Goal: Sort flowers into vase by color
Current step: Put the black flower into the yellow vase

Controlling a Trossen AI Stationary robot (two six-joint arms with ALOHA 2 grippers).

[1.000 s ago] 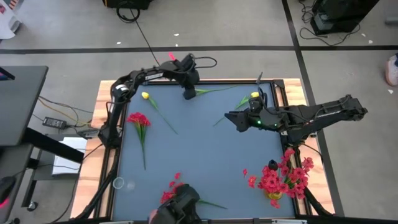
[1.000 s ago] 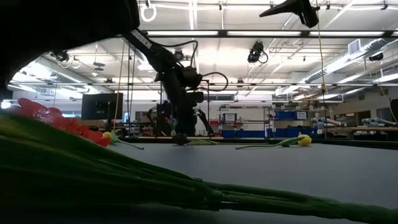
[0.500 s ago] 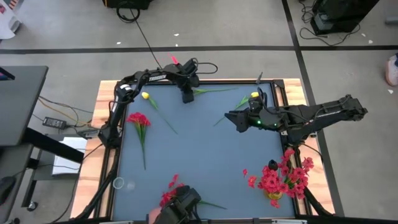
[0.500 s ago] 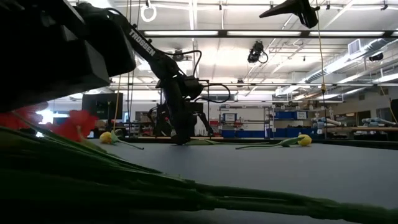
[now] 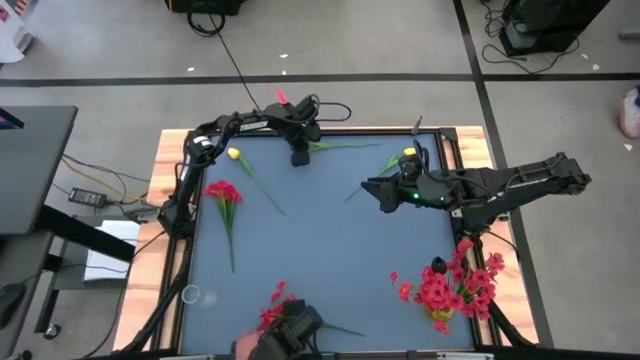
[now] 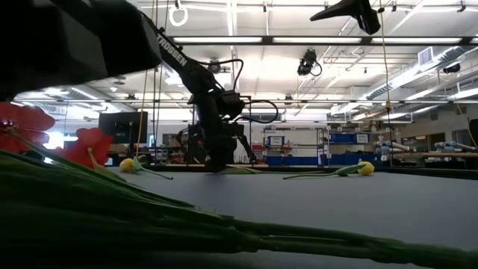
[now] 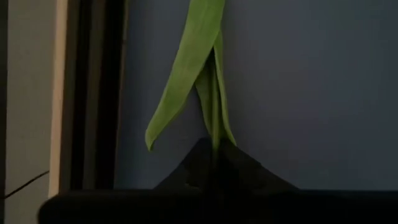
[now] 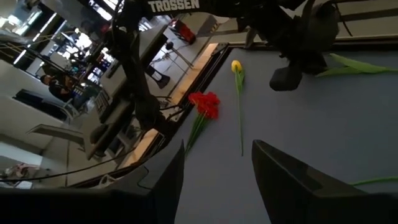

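Observation:
A green leafy stalk (image 5: 345, 145) lies on the blue table near its far edge; no blossom of it shows. My left gripper (image 5: 298, 157) stands over the stalk's left end, shut on it. My right gripper (image 5: 375, 191) hovers open over the table's right middle, touching nothing. One yellow tulip (image 5: 233, 153) and a red bunch (image 5: 222, 192) lie flat at the left. A second yellow tulip (image 5: 409, 153) lies at the far right. Red blossoms and a dark bud (image 5: 437, 265) stand in the vase (image 5: 442, 318) at the near right corner. My left gripper pinches the leafy stalk's stem (image 7: 214, 134) between its two fingers, just below where the leaves part. The fingers come from above, pointing down. The stalk lies level on the table (image 6: 246, 170), its leaves running off toward the table's right.
More red blossoms (image 5: 275, 305) lie at the near edge, right before the low camera (image 5: 290, 325). The table has a wooden rim (image 5: 165, 150). Bare blue table top (image 5: 320, 250) spreads between the two arms.
My left gripper has come down a little onto the leafy stalk at the far edge, and its wrist has turned more upright. In the low view the red blossoms close before the camera have shifted.

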